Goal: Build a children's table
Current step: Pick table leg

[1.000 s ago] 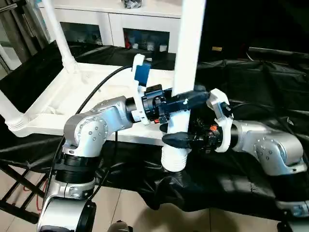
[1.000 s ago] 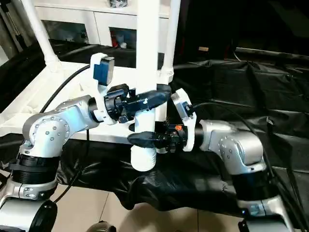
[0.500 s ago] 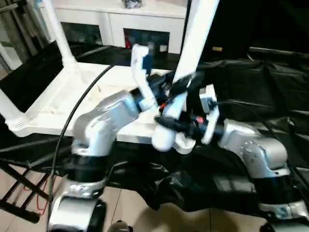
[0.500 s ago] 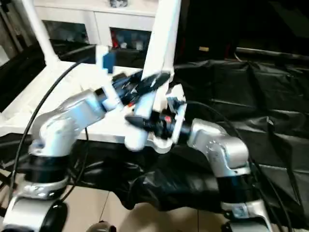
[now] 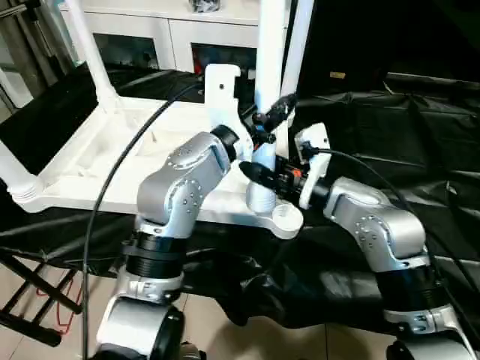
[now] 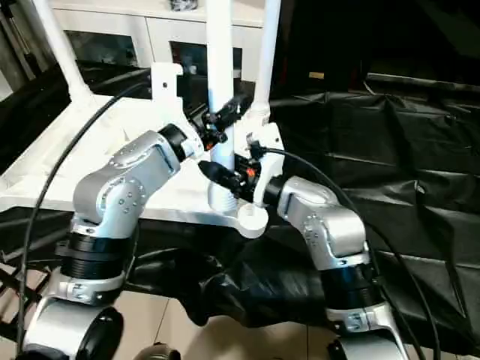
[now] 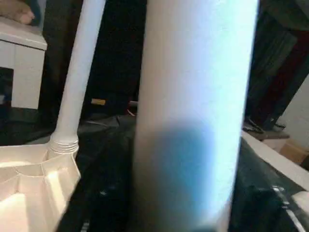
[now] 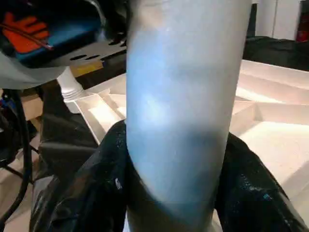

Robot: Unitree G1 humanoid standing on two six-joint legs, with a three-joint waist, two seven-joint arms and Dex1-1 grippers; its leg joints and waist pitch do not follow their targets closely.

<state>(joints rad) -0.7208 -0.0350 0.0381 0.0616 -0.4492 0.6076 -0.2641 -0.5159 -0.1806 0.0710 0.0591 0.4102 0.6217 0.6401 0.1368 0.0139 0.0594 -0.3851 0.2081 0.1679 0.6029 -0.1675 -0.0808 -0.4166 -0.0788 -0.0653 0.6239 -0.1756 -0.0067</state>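
An upright white leg [image 5: 268, 67] is grasped by the left hand [image 5: 271, 118] and right hand [image 5: 259, 174] beside the upturned table top's [image 5: 112, 161] near corner socket [image 5: 286, 217].

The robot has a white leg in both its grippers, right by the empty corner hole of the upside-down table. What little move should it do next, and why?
Probably shift the leg a little sideways, toward the empty corner socket, then lower it. The left gripper and right gripper both clamp it upright, but its ribbed foot seems to sit just beside the socket, on the table top, not in it.
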